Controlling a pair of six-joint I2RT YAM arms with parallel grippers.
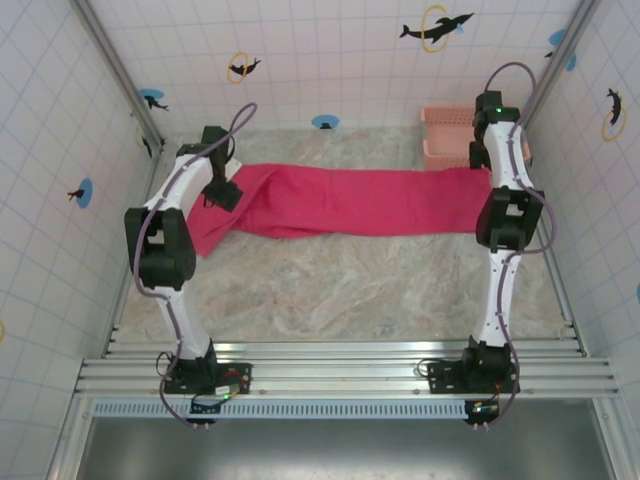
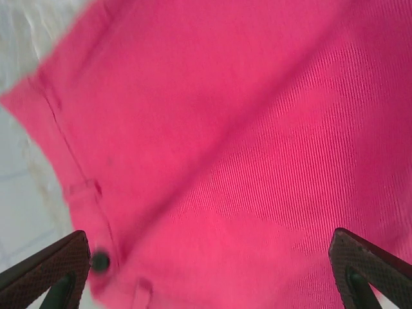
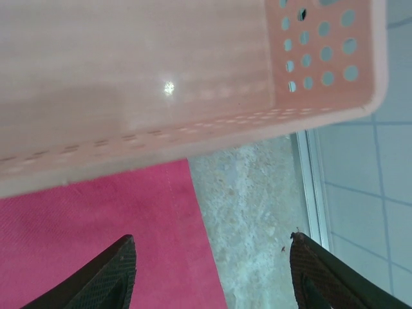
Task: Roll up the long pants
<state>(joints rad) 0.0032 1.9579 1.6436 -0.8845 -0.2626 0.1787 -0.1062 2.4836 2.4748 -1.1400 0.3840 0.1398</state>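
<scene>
I am finding no words, numbers or brand names that I can read. The only signs I am seeing are picture stickers on the white tiled walls (image 1: 340, 60). 1 black dolphin in a yellow ring (image 1: 437, 28) is sitting on the back wall, and 1 smaller ringed dolphin (image 1: 243, 68) is sitting left of it. 1 blue round sticker (image 1: 84, 192) with a dark fish shape is sitting on the left wall.

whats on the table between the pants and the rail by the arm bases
Nothing; top view shows bare table from the long pants to the rail.
</scene>
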